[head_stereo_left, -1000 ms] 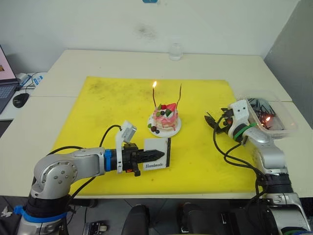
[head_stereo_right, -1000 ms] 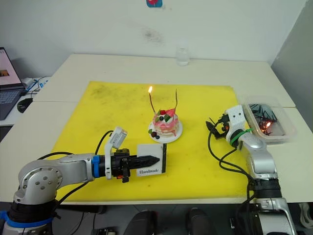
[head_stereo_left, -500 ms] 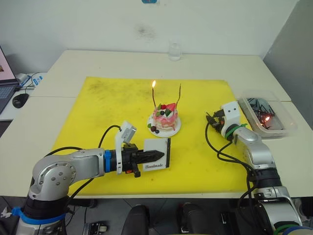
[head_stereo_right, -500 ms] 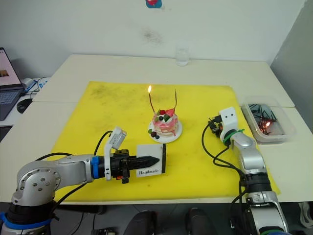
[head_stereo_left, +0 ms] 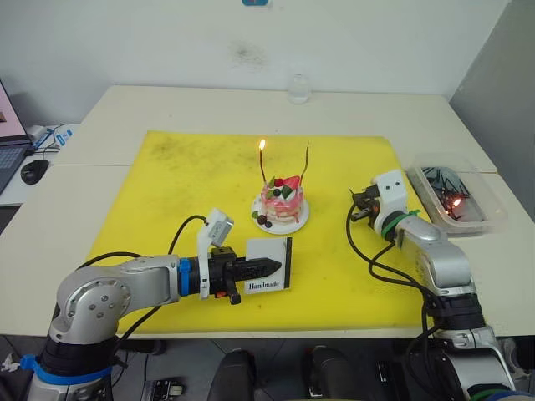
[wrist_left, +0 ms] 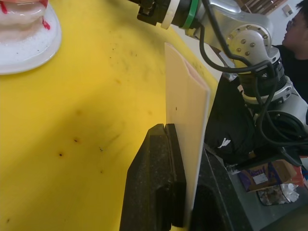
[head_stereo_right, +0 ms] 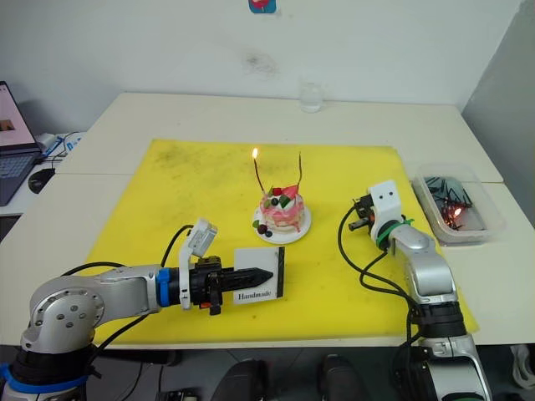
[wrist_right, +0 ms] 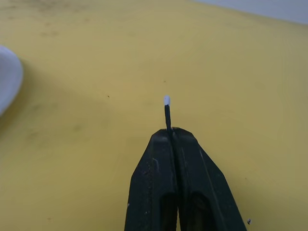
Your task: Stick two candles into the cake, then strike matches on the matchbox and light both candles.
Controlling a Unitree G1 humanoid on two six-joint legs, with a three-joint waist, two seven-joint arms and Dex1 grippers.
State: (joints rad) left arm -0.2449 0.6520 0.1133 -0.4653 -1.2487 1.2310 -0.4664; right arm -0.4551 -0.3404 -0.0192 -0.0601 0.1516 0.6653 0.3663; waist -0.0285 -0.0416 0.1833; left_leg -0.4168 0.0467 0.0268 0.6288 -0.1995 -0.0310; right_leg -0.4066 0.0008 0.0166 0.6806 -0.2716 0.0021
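The pink-and-white cake (head_stereo_left: 282,200) sits on its white plate (head_stereo_left: 269,223) in the middle of the yellow mat (head_stereo_left: 184,184). Two thin candles stand in it: the left candle (head_stereo_left: 264,167) burns with a small flame, and the right candle (head_stereo_left: 306,163) shows no flame. My left gripper (head_stereo_left: 276,265) is shut on the white "Handmade" matchbox (head_stereo_left: 269,265) and holds it upright on edge just in front of the cake. My right gripper (wrist_right: 172,131) hovers over the mat to the right of the cake, shut on a dark match (wrist_right: 167,114) whose white tip points forward.
A clear plastic tray (head_stereo_left: 493,219) at the right table edge holds dark sticks (head_stereo_left: 443,180) and a small orange glow. A glass (head_stereo_left: 298,87) stands at the far edge. A mouse (head_stereo_left: 35,170) and laptop lie far left.
My right arm has swung left, away from the tray and over the mat toward the cake. The left arm and matchbox have stayed put.
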